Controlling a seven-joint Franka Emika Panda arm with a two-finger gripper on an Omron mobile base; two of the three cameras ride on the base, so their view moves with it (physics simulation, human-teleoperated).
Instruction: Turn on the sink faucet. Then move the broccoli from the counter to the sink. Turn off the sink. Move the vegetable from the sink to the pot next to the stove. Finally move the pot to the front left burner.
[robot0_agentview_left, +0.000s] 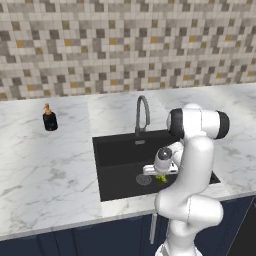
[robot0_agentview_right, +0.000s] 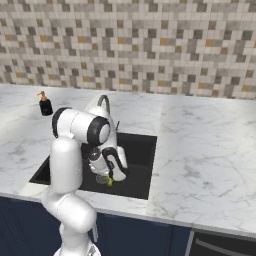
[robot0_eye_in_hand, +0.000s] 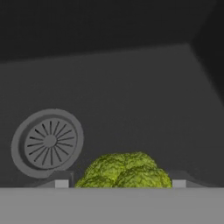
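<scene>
The arm reaches down into the sink (robot0_agentview_left: 115, 150), a black basin set in the white marble counter (robot0_agentview_left: 45, 170), and its gripper (robot0_agentview_left: 161, 176) hangs low over the right half of the basin floor. The broccoli (robot0_eye_in_hand: 123, 171) sits between the two fingertips (robot0_eye_in_hand: 61, 181), one tip showing on each side of the green floret; the jaws stand about as wide as the floret, close against its sides, but whether they actually press on it I cannot tell. In the left base view a bit of yellow-green broccoli (robot0_agentview_left: 161, 177) peeks out just beneath the hand, right beside the round silver drain (robot0_agentview_left: 143, 179). The right base view shows the same spot, with the broccoli (robot0_agentview_right: 109, 181) under the hand near the front edge of the basin. From the hand camera the drain (robot0_eye_in_hand: 48, 142) lies to the left of the floret on the dark floor, near it but apart. The faucet (robot0_agentview_left: 142, 112) rises at the far rim of the sink, its arched spout curving over the basin; no water can be made out. A small black soap bottle (robot0_agentview_left: 49, 118) with an orange pump stands on the counter well to the left of the sink, near the tiled wall (robot0_agentview_left: 125, 45).
</scene>
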